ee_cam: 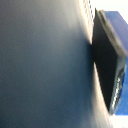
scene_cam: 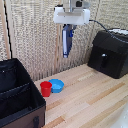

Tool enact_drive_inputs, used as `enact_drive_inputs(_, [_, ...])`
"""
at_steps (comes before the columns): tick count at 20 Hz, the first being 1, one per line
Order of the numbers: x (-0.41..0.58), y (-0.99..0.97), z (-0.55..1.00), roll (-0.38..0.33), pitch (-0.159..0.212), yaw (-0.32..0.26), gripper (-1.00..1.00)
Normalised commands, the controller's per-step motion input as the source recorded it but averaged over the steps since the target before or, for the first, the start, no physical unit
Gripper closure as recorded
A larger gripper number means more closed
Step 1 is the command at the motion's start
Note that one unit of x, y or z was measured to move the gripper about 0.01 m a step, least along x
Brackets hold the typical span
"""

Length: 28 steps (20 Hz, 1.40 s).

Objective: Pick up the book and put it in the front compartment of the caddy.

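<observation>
High above the wooden table [scene_cam: 95,100], my gripper [scene_cam: 67,31] pinches the book [scene_cam: 66,42]; my wrist view shows only its dark cover and blue edge, while the exterior view shows the caddy [scene_cam: 17,95].

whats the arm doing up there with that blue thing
The arm's end effector is holding the book high above the wooden table, the book hanging down on edge. The caddy sits open at the exterior view's left, and the book is not in it yet. A red cup and a blue bowl stand on the table beside the caddy, and a black box sits at the right.
</observation>
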Motion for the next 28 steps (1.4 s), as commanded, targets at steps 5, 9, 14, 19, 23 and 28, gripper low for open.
enact_drive_inputs(5, [-0.36,0.76,0.22,0.006,-0.078,-0.073,1.0])
enact_drive_inputs(9, [-0.557,0.84,0.27,0.022,-0.086,0.0,1.0])
enact_drive_inputs(14, [-0.314,0.84,0.15,0.003,-0.085,-0.049,1.0])
enact_drive_inputs(19, [-0.013,0.8,0.04,0.0,-0.082,-0.144,1.0])
enact_drive_inputs(23, [0.0,0.78,0.0,0.0,-0.043,-0.16,1.0])
enact_drive_inputs(28, [0.0,0.78,0.0,0.0,-0.035,-0.159,1.0])
